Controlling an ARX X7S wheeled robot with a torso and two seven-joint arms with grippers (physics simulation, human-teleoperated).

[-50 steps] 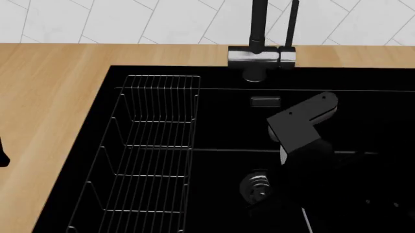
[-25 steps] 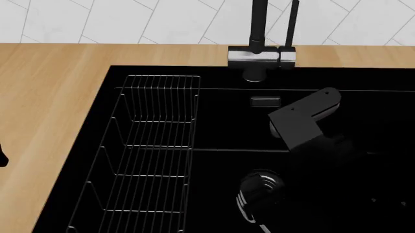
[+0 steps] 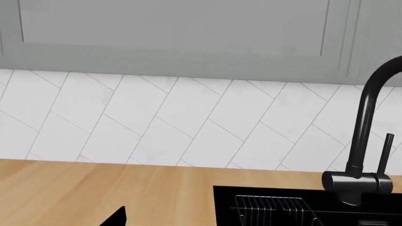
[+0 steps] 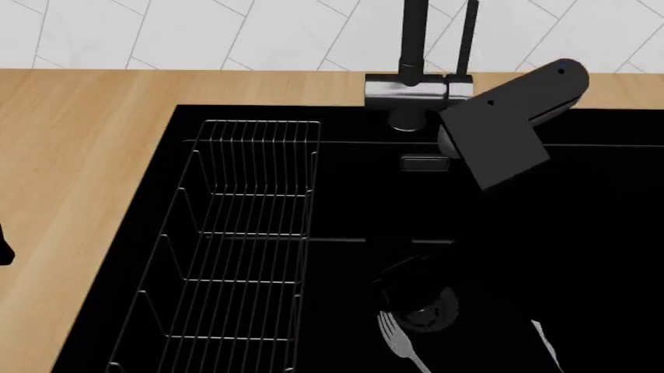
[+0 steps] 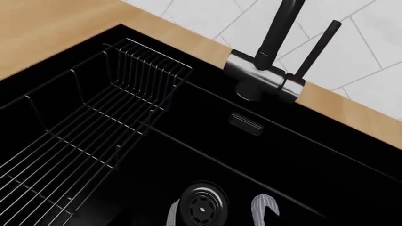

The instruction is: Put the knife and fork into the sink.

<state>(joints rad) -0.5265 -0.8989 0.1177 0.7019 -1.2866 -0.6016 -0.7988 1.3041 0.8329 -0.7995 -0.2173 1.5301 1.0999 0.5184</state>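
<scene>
Right arm (image 4: 508,132) raised over the back of the sink (image 4: 581,233), its black link tilted up beside the faucet (image 4: 415,89); the right gripper merges with the dark basin, so whether its jaws are wide or narrow cannot be told, nor can that of the left gripper. The fork (image 4: 400,346), slim and silver with thin tines, lies flat on the sink floor, tines pointing toward and just beside the round drain (image 4: 421,303), apart from the wire rack (image 4: 249,233). The knife shows as a pale strip on the sink floor, right of the drain.
</scene>
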